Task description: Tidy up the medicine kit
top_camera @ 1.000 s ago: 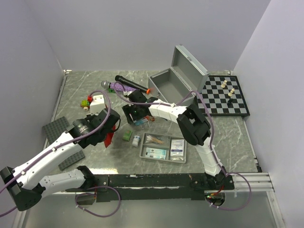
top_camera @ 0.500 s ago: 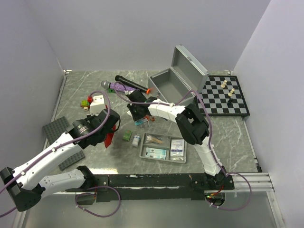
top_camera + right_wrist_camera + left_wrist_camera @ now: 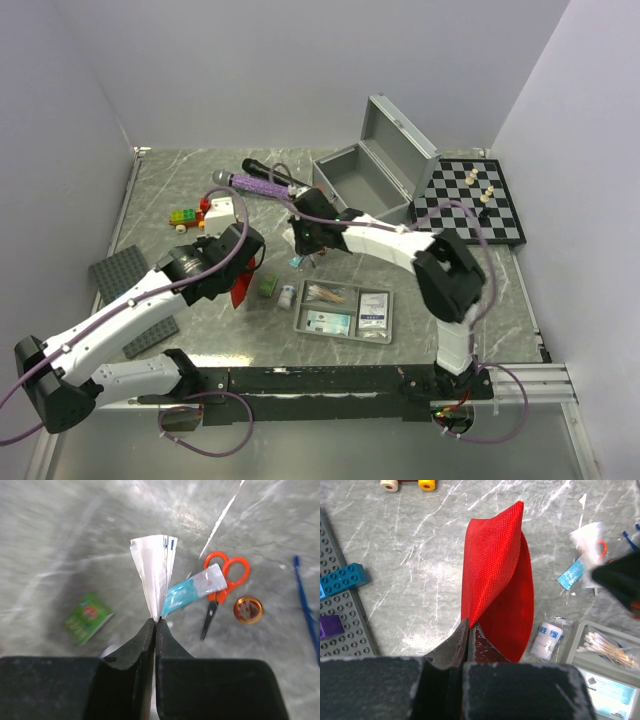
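Observation:
The medicine kit's silver-grey case stands open at the back, lid up. Its grey divided tray lies in front, holding packets and cotton swabs. My left gripper is shut on the edge of the red pouch, which hangs just left of the tray. My right gripper is shut on a small white folded packet, lifted above the table. Below it lie a teal packet, orange scissors, a round tin and a green box.
A bandage roll lies by the tray's left end. The chessboard with pieces sits at the right. Studded grey plates lie at the left. A microphone, a purple item and toy bricks are behind.
My right gripper has shut on the white packet and moved right with it, off the table. My left arm has carried the red pouch a little to the right.

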Controlling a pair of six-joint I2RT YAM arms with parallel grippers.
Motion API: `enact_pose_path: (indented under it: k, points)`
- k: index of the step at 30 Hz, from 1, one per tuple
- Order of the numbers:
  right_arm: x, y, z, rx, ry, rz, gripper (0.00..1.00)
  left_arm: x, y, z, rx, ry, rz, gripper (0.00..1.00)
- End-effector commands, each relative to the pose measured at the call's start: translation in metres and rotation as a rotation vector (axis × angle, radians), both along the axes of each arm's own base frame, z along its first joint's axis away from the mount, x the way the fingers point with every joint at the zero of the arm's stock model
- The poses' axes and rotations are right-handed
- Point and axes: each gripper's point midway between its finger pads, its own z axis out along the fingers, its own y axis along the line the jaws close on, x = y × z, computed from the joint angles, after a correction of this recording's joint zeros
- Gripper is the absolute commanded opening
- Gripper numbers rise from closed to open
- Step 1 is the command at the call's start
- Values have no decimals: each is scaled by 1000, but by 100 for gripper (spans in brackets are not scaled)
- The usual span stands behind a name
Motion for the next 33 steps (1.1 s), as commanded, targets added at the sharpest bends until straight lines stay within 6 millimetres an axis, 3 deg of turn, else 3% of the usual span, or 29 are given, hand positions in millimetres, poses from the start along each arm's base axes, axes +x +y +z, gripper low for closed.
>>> enact_pose_path:
  k: [1, 6, 12, 16, 25, 33]
  points:
    - [-7, 0, 77, 207, -91, -49, 3, 15, -10, 2, -2, -25, 7, 1]
    - [-41, -5, 105, 339, -74, -13, 3, 26, -26, -4, -27, -16, 5, 1]
    - [-78, 19, 129, 457, -33, 85, 3, 39, -48, 1, -112, -41, -15, 1]
    - [-89, 33, 141, 494, -19, 127, 3, 45, -59, 5, -143, -49, -24, 1]
    - [-91, 48, 138, 519, 52, 141, 3, 49, -74, 2, -200, -43, -40, 1]
    - [-73, 55, 134, 510, 94, 58, 2, 46, -73, 8, -240, -58, -30, 1]
